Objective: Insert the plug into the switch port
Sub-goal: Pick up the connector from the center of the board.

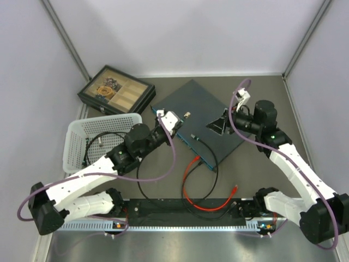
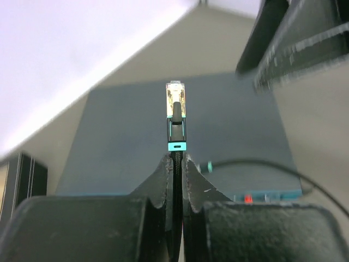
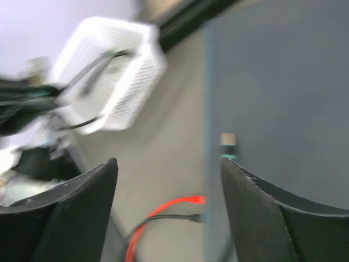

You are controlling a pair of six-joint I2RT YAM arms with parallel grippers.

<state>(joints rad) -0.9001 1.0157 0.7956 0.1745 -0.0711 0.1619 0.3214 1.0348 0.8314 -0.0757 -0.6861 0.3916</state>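
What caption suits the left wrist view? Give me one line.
Left gripper shut on a clear-tipped plug, the blue-grey switch beyond it.

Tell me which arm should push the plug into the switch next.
Left. The left end effector is shut on the plug, which juts out over the switch. The right end effector stands open and empty, so it would likely need a grasp first.

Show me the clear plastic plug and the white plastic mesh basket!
Clear plastic plug (image 2: 174,91): left wrist view, its see-through tip.
White plastic mesh basket (image 1: 72,145): top external view, its left wall.
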